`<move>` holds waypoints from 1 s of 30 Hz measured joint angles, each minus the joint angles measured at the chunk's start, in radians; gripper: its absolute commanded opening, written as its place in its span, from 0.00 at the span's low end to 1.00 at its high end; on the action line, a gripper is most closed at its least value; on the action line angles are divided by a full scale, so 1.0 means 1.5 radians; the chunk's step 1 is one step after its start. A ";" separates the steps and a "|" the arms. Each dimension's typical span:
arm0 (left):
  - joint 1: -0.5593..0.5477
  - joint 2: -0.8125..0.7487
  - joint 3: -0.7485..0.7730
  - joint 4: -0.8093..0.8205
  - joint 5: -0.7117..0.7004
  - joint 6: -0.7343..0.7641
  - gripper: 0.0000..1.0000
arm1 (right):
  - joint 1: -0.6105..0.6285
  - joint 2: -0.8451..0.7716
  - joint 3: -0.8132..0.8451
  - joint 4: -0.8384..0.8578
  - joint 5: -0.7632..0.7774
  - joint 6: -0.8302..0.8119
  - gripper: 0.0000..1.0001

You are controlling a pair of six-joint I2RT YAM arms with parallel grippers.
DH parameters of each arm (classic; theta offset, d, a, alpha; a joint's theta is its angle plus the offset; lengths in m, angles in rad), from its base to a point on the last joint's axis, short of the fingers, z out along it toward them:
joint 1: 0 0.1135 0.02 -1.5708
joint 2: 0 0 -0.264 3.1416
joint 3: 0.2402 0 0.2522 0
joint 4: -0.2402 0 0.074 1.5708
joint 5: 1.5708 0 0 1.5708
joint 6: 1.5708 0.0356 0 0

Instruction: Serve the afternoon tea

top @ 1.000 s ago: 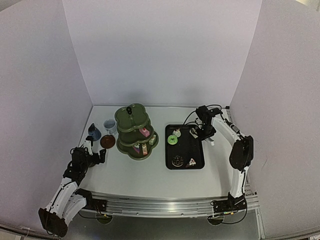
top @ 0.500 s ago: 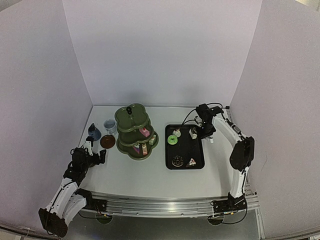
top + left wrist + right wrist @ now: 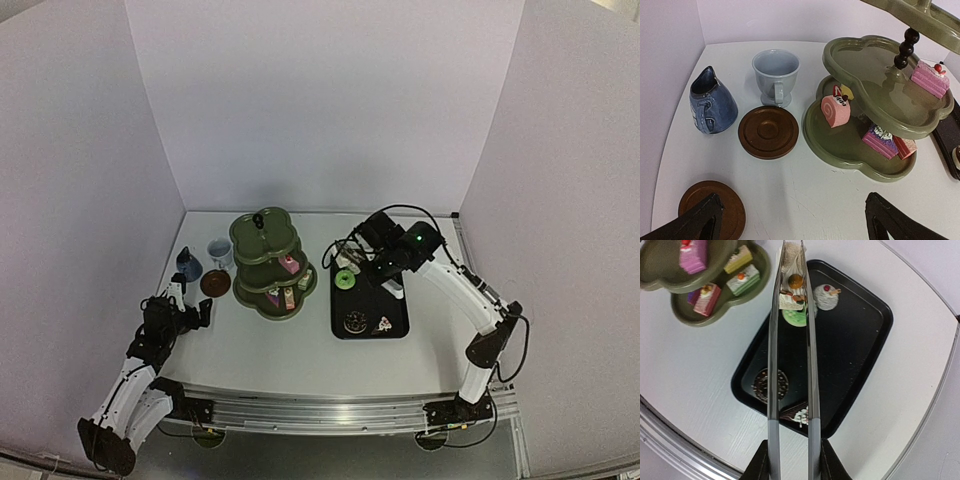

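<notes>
Right arm (image 3: pixel 455 285) swung over tray (image 3: pixel 370 300); right jaws squeeze tongs (image 3: pixel 774 365) pinching cake (image 3: pixel 791 297); left jaws wide, empty.

Both arms have white shell links between black joint housings. The left arm (image 3: pixel 127 378) and right arm (image 3: pixel 452 284) sit on black bases (image 3: pixel 455 408) bolted to the silver aluminium rail (image 3: pixel 320 412). At the end farthest from that rail, thin black cables (image 3: pixel 392 213) loop off the right arm's wrist, where a small green light (image 3: pixel 416 239) glows. The left gripper (image 3: pixel 792 215) has black, angular fingers (image 3: pixel 695 222).

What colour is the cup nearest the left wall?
Pale grey-blue, with a glossy glaze. The cup shows best in the left wrist view.
</notes>
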 measured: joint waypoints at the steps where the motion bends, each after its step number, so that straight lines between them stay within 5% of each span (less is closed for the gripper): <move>1: 0.000 0.000 0.000 0.000 0.000 0.000 0.99 | 0.023 0.000 0.011 -0.004 0.004 0.008 0.06; 15: 0.000 -0.007 0.000 0.000 0.000 0.000 0.99 | 0.277 0.092 0.213 -0.019 0.006 0.030 0.06; 30: 0.000 -0.007 0.000 0.000 0.000 0.000 0.99 | 0.299 0.239 0.313 0.003 0.108 -0.103 0.05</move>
